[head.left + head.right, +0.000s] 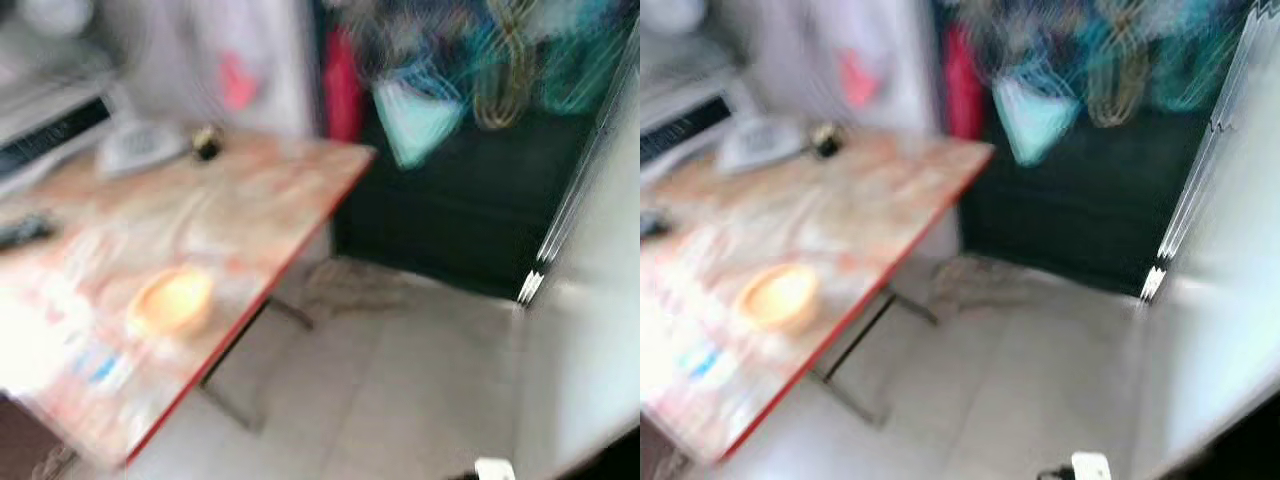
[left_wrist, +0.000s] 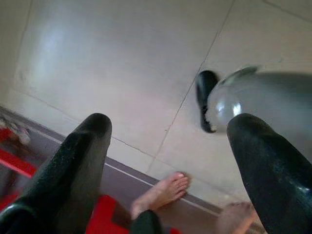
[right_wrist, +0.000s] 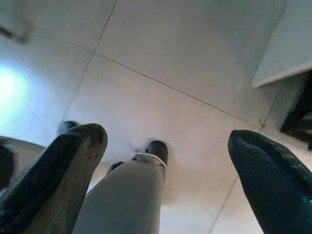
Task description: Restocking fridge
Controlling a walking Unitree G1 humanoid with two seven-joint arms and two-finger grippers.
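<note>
Both head views are blurred. A tall white panel with a metal edge, which may be the fridge's door or side, stands at the right. My left gripper hangs open over the pale tiled floor, nothing between its black fingers. My right gripper is open too, above the floor and my own grey leg, and holds nothing. A table with a red edge stands at the left, with a small orange bowl on it.
On the table's far end lie a white object and a small dark jar. Clothes hang over a dark space behind. A person's bare feet stand near my left gripper, on a grey-brown mat.
</note>
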